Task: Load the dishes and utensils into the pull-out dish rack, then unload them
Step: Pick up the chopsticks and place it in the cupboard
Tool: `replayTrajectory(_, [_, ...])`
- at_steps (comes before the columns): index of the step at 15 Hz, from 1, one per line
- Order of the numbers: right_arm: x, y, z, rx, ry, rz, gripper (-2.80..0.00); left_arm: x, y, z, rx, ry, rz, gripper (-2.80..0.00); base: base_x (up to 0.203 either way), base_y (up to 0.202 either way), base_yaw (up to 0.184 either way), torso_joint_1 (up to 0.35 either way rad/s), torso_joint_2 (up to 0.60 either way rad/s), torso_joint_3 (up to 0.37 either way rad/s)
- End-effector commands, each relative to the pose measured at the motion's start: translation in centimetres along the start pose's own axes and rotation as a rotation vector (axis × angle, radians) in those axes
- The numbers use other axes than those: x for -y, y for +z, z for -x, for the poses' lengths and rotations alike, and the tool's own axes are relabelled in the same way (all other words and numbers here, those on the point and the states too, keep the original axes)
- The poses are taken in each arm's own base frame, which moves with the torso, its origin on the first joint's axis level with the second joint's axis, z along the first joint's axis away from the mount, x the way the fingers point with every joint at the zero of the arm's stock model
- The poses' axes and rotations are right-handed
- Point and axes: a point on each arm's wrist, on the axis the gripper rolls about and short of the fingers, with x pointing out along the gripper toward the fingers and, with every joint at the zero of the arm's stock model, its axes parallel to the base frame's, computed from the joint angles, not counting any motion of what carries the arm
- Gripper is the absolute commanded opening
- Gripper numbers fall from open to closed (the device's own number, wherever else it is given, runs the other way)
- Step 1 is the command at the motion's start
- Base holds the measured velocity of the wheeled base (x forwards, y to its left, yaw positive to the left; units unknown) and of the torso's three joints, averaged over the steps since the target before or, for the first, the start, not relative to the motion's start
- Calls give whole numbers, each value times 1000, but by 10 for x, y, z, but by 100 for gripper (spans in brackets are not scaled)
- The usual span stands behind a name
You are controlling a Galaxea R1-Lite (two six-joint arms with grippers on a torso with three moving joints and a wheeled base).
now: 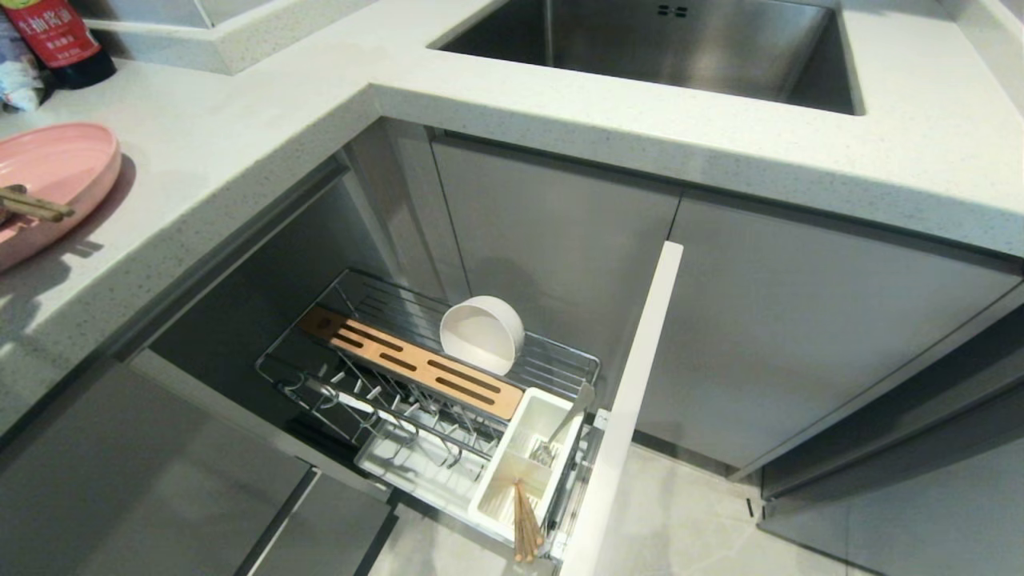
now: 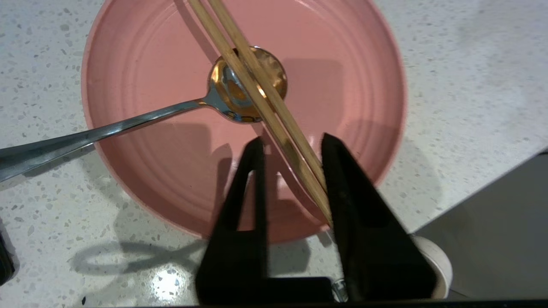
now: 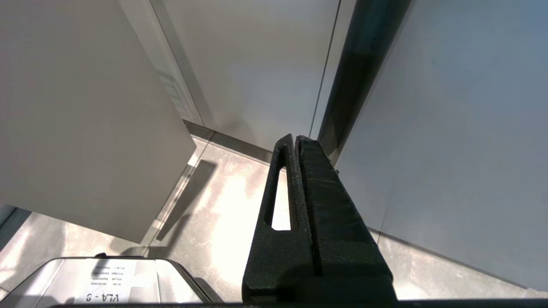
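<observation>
The pink plate lies on the counter at the far left. In it rests the grey metal spoon, its handle reaching out over the rim. The pair of wooden chopsticks lies across the spoon's bowl. My left gripper hovers over the plate's near rim. It is open, and the chopsticks' near ends lie free below it. The cream-white bowl stands on edge in the pull-out dish rack. My right gripper is shut and parked well above the floor.
The rack's white utensil box holds a steel fork and a bundle of chopsticks. Its pale front panel juts out beside the cabinet doors. A steel sink is set in the counter behind; a red-labelled bottle stands at far left.
</observation>
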Motion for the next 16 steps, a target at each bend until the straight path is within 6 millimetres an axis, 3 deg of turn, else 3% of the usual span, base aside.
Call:
replayTrajectory(1, [0, 0, 0, 0, 0, 1, -280, 5, -4, -14, -21, 38, -15, 0, 0, 0, 0, 0, 0, 0])
replayTrajectory(9, [0, 0, 0, -2, 0, 1, -280, 16, -10, -37, -53, 85, -12, 0, 0, 0, 0, 0, 0, 0])
replayTrajectory(16, [0, 0, 0, 0, 0, 1, -280, 19, -11, -44, -63, 91, 1, 0, 0, 0, 0, 0, 0, 0])
